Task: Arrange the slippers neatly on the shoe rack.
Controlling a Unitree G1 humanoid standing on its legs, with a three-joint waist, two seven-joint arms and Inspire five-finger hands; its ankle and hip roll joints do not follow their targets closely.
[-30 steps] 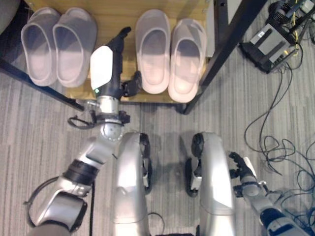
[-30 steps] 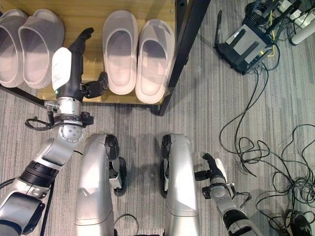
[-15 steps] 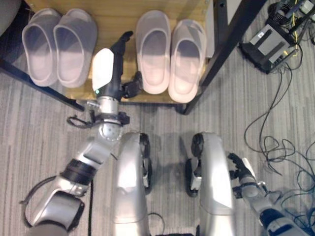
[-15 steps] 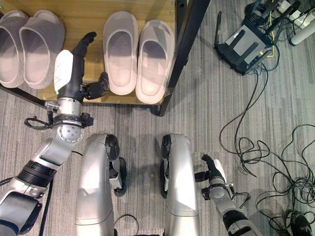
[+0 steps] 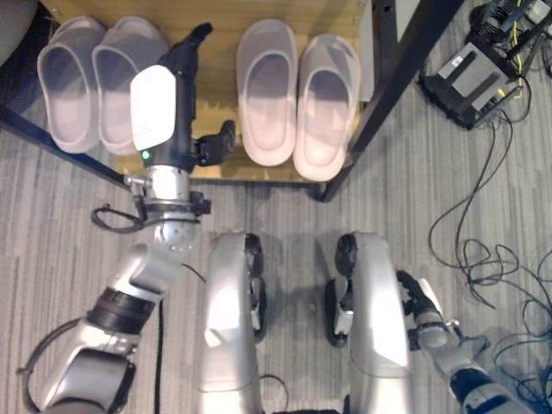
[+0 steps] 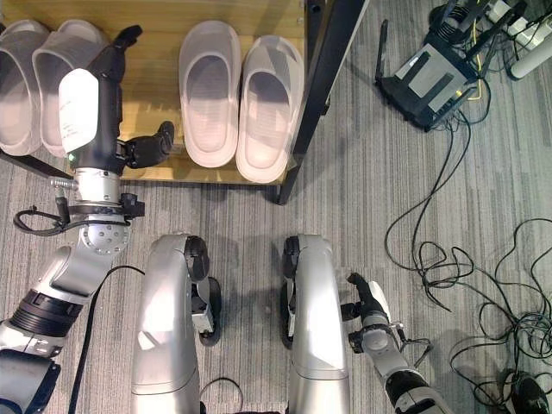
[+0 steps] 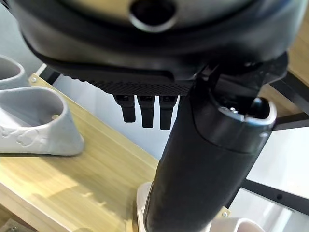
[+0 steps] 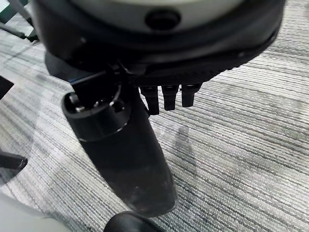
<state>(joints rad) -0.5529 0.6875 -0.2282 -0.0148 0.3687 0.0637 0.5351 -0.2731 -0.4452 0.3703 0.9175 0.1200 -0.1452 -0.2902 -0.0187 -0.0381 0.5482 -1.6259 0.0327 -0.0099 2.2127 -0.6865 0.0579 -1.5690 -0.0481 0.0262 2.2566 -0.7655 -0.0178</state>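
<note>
Two pairs of pale lilac slippers stand toes-in on the wooden shelf (image 5: 216, 78) of the shoe rack. The left pair (image 5: 73, 82) is at the shelf's left end and the right pair (image 5: 297, 99) is by the black post (image 5: 388, 95). My left hand (image 5: 159, 108) reaches over the shelf, open, fingers straight and thumb out to the right. It overlaps the inner edge of the left pair's right slipper (image 5: 112, 78); contact cannot be seen. In the left wrist view that slipper (image 7: 34, 130) lies beside the fingers (image 7: 145, 111). My right hand (image 6: 366, 304) hangs low over the carpet, open and holding nothing.
A black box device (image 5: 474, 73) with several cables sits on the grey striped carpet to the right of the rack. Loose cables (image 5: 483, 233) trail over the floor on the right. A dark rack rail (image 5: 52, 138) runs along the shelf's front left.
My left hand has moved left from the gap between the pairs, and now lies over the edge of the left pair. The slippers and my right hand have barely moved.
</note>
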